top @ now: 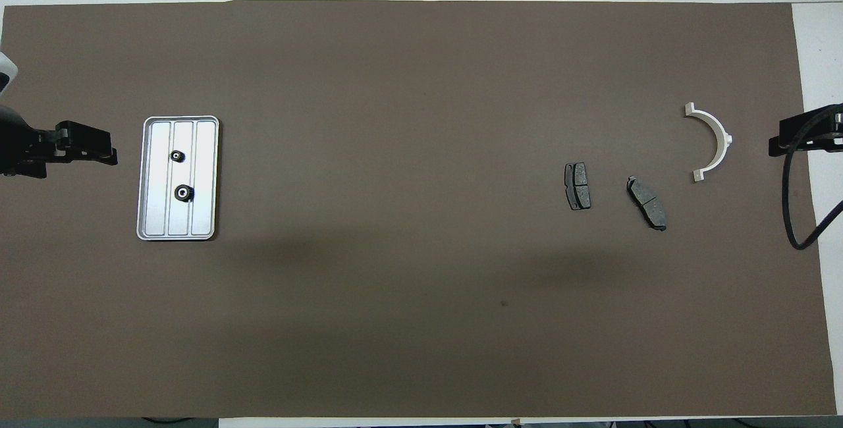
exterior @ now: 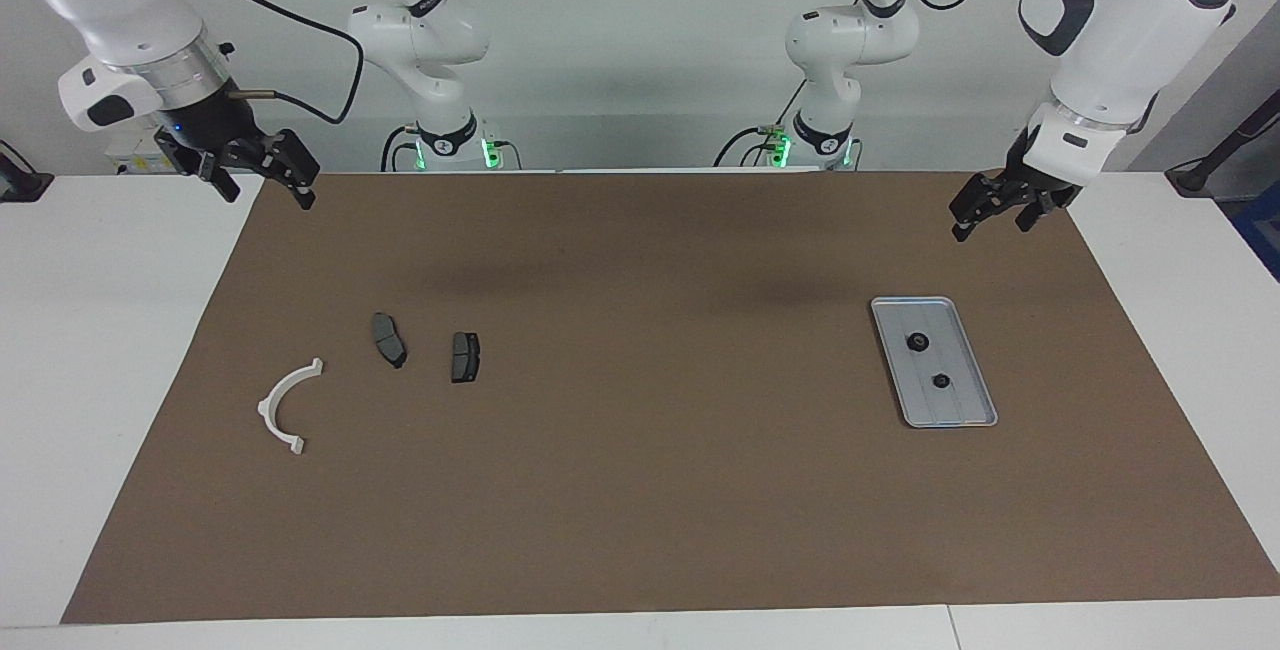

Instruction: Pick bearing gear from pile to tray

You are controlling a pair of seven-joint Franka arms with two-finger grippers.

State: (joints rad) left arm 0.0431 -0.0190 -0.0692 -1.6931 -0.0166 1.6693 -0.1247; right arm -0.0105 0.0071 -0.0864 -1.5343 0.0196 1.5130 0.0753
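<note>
Both gears in the tray, my grippers empty

My left gripper (exterior: 985, 212) hangs open and holds nothing, up over the mat beside the tray (exterior: 978, 408); my right gripper (exterior: 262, 170) waits open and empty, well apart from the tray at the other end. Two black bearing gears (exterior: 917, 341) lie inside the tray. The brake pads (exterior: 464, 357) and white bracket (exterior: 286, 404) lie well apart from it. I judge the picking done: no gear shows outside, so nothing calls for a grasp.
</note>
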